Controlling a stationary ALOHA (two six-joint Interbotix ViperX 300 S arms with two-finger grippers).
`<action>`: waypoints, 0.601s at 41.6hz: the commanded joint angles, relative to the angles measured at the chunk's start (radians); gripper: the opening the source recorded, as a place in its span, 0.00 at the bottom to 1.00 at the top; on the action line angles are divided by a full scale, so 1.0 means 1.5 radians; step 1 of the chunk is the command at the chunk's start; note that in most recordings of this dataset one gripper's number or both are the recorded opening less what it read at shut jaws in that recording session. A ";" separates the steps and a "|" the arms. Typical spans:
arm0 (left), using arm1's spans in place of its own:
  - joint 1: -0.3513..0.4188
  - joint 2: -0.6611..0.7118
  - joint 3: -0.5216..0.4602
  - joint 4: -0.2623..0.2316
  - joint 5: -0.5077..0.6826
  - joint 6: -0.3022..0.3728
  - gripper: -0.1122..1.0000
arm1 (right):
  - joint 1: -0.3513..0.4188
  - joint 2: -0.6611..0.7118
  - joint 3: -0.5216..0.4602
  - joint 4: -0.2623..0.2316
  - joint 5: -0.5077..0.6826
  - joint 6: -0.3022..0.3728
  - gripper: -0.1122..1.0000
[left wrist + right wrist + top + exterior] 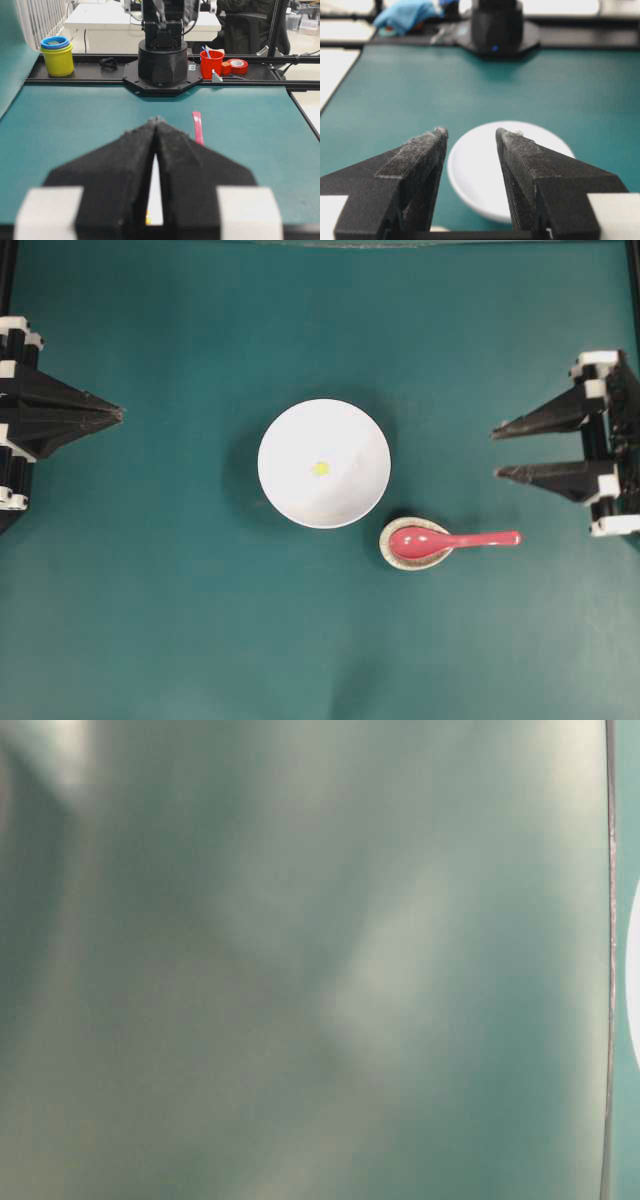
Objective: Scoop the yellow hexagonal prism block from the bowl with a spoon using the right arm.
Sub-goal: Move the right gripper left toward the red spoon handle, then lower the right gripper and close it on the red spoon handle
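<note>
**Block in bowl, spoon on its dish, both arms at the table edges**

While both arms sat apart at the table's sides, the overhead view showed the yellow hexagonal prism block (320,468) lying in the white bowl (345,435). Just beside the bowl, the spoon (440,540) rested with its head in a small speckled dish (385,545), its handle pointing toward the right gripper (496,451), whose fingers stood spread with nothing between them. The left gripper (120,414) was pressed closed, holding nothing.

The table-level view was a teal blur.

The left wrist view showed the left gripper's tips (157,120) meeting.

The right wrist view showed the right gripper (470,132) parted, the bowl (480,190) beyond.

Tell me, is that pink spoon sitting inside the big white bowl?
No, the spoon rests with its head in a small speckled dish beside the bowl, not in it.
</note>
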 commanded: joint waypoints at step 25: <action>0.001 0.005 -0.015 0.001 -0.001 0.002 0.10 | 0.128 0.306 0.103 0.169 -0.421 0.010 0.56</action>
